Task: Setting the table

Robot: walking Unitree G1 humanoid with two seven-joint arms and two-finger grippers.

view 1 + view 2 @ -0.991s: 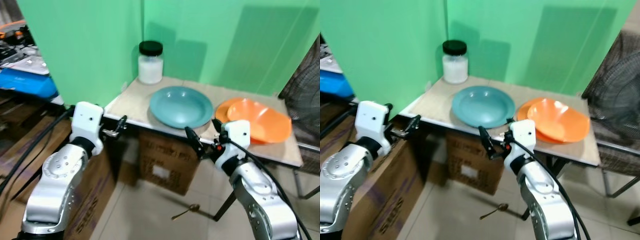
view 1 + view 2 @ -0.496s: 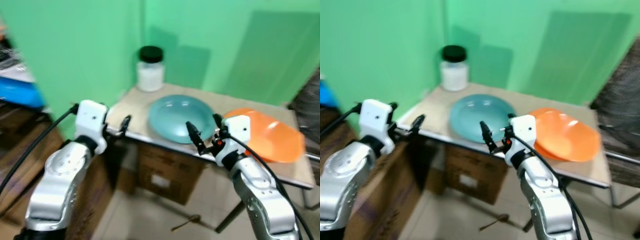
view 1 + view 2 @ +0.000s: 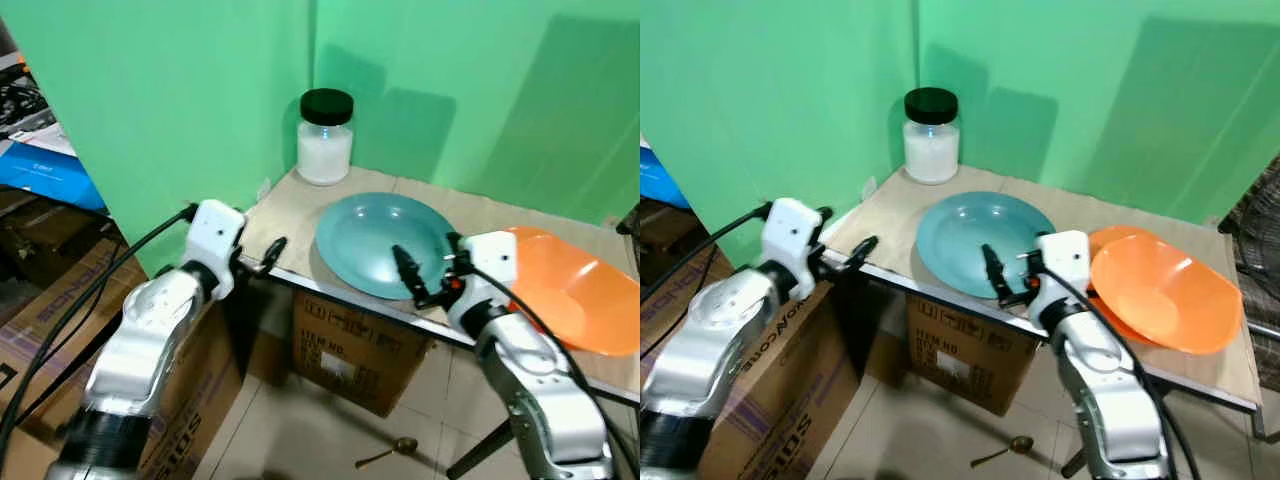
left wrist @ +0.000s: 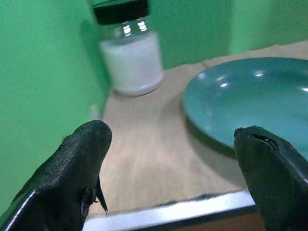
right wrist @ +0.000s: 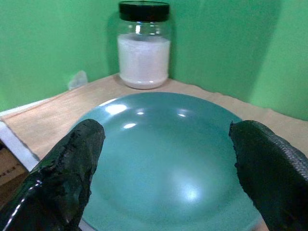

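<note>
My right gripper [image 3: 1008,275] hangs just above the near rim of the teal plate [image 3: 975,228], fingers spread wide apart and holding nothing. The plate is round, shallow and glossy, lying flat near the front edge of the small beige table [image 3: 890,205]. My left gripper [image 3: 268,252] sits at the table's left front corner, its fingers parted too. Stacked orange bowls [image 3: 1165,295] lie beside the plate on my right; a black-lidded jar of white powder [image 3: 931,135] stands behind it.
</note>
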